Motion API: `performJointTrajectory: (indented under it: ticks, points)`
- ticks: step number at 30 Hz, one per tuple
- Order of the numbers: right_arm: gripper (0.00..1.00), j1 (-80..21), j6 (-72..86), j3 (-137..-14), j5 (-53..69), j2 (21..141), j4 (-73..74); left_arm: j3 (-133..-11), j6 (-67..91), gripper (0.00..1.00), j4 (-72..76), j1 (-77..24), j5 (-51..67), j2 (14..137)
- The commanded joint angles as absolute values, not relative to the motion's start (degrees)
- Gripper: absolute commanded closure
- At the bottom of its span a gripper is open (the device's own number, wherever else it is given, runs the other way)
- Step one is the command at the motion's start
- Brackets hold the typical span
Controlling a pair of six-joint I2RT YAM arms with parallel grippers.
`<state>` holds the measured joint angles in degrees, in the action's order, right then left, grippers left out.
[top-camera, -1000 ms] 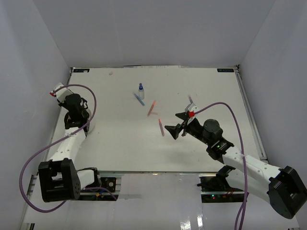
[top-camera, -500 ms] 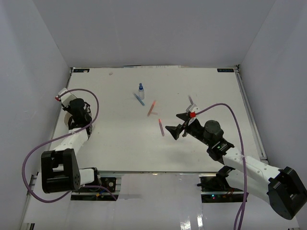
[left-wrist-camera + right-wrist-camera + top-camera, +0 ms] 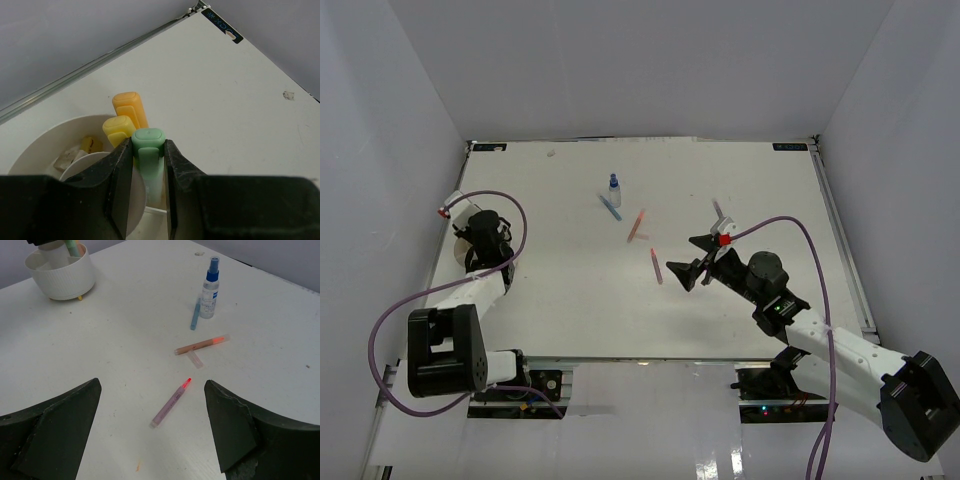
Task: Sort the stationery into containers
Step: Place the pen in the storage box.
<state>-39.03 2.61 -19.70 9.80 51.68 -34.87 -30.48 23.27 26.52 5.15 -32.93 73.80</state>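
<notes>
My left gripper is shut on a pale green marker and holds it upright, its lower end inside the round white dish. A yellow marker and an orange marker stand in the dish beside it. Small tan and white pieces lie in another compartment. My right gripper is open and empty above a purple pen with a red tip. Farther off lie a tan pen with an orange tip, a clear cap, a blue pen and a white blue-capped bottle.
In the top view the dish sits near the table's left edge under my left gripper. The bottle and pens are mid-table. A small purple item lies behind my right gripper. Grey walls enclose the table.
My left gripper has moved down over the dish. The right arm has barely moved.
</notes>
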Motion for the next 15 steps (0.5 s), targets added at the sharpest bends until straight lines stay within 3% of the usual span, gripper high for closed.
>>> performJointTrajectory:
  ticks: [1,8,15]
  points:
    - [0.1,-38.8,2.6,-19.2,9.9,50.5,-38.2,-31.1,24.0,0.86,24.9,5.4,-32.4,73.2]
    - [0.1,-38.7,2.6,-19.0,9.9,49.7,-38.1,-32.4,25.3,0.54,20.7,5.4,-33.0,70.1]
    - [0.1,-38.6,2.7,-18.9,10.6,49.0,-38.1,-36.2,25.8,0.34,14.1,5.4,-32.6,65.8]
